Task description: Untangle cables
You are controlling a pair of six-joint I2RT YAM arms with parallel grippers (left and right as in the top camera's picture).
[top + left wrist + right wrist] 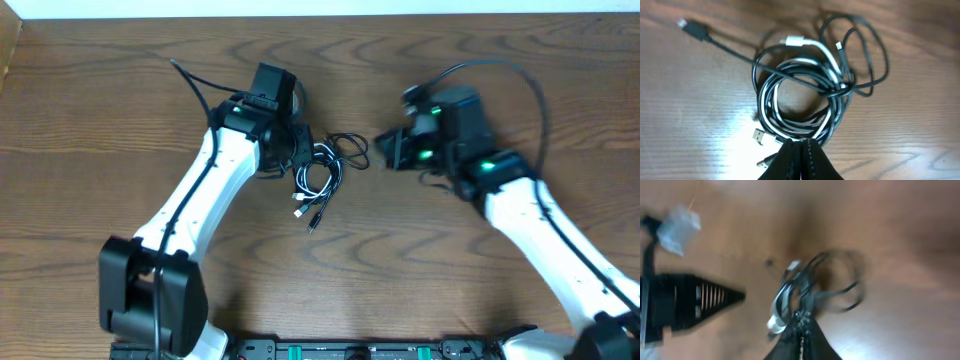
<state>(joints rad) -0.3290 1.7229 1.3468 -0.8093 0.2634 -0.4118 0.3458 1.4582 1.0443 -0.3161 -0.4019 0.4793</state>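
Black-and-white cables (pixel 840 87) | left end effector (pixel 801 145) shut above coil edge | right end effector (pixel 801 326) closed beside them

Wood-grain table (pixel 680 110) with a soft sheen — cables (pixel 764 102) in smooth, slightly glossy plastic — plug ends (pixel 758 136) bright metal

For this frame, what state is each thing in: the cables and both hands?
cables: tangled into one coil, lying on the table, visible plugs unconnected.
left hand: shut, tips at the coil's edge; grip unclear.
right hand: shut, by the loops; view blurred, contact unclear.
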